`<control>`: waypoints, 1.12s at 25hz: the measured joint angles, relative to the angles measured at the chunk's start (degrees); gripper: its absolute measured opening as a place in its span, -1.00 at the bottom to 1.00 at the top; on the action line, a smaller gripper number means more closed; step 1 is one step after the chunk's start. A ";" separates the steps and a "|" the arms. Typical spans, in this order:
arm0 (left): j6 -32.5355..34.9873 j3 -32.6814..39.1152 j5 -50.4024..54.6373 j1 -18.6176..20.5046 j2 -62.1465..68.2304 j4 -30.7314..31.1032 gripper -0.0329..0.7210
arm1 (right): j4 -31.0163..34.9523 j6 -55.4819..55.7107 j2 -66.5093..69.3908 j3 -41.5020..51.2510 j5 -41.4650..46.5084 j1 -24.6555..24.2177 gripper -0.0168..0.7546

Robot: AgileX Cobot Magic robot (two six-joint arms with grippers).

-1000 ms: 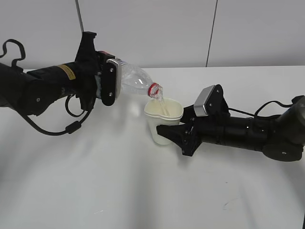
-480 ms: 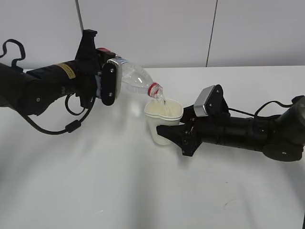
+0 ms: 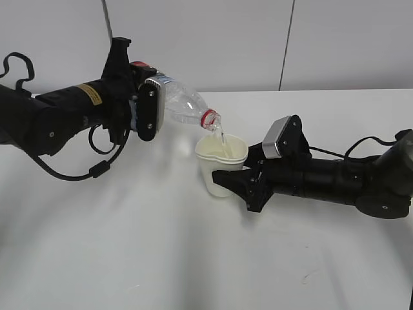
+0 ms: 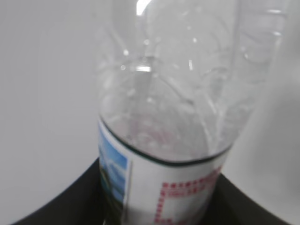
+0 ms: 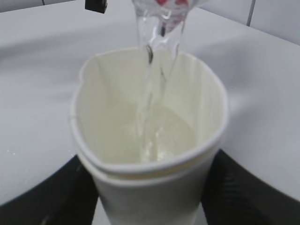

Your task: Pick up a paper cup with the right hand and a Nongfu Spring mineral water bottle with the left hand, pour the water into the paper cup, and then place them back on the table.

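My left gripper [image 3: 147, 103] is shut on the Nongfu Spring mineral water bottle [image 3: 182, 105] and holds it tilted mouth-down to the right, red neck ring above the paper cup [image 3: 219, 169]. A thin stream of water [image 3: 221, 137] falls into the cup. In the left wrist view the clear bottle [image 4: 178, 93] fills the frame, its label between the black fingers [image 4: 70, 206]. My right gripper [image 3: 242, 181] is shut on the cup, squeezing its rim out of round, just above the table [image 3: 161, 258]. In the right wrist view the cup [image 5: 150, 136] holds a little water [image 5: 164, 138].
A grey wall with vertical panel seams [image 3: 287, 39] stands behind the white table. The right arm [image 3: 335, 181] lies low across the right side; the left arm [image 3: 58, 119] with its looping cable hangs over the left side.
The bottle's base has lifted slightly in my left gripper, so it tilts a little more steeply. The stream keeps running into the cup. The right arm has not moved.
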 joint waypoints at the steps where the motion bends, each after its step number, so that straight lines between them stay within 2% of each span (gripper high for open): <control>1: 0.00 0.00 -0.17 0.00 0.00 0.00 -0.03 | 0.00 0.00 0.00 0.00 0.11 0.00 0.21; 20: -1.00 0.00 -0.03 0.00 -0.05 -0.98 -0.03 | 1.09 0.00 0.00 0.00 0.22 0.00 0.21; 23: -7.21 0.48 0.12 -0.47 -0.05 -5.52 -0.03 | 2.09 -0.18 0.00 0.00 -0.46 0.00 0.21; 26: -18.38 1.84 -0.44 -1.46 -0.06 -11.39 -0.03 | 3.19 -1.27 0.00 0.00 -0.53 0.00 0.21; 28: -28.26 3.15 -1.36 -2.11 -0.06 -14.87 -0.03 | 3.76 -1.74 0.00 0.00 -0.63 0.00 0.21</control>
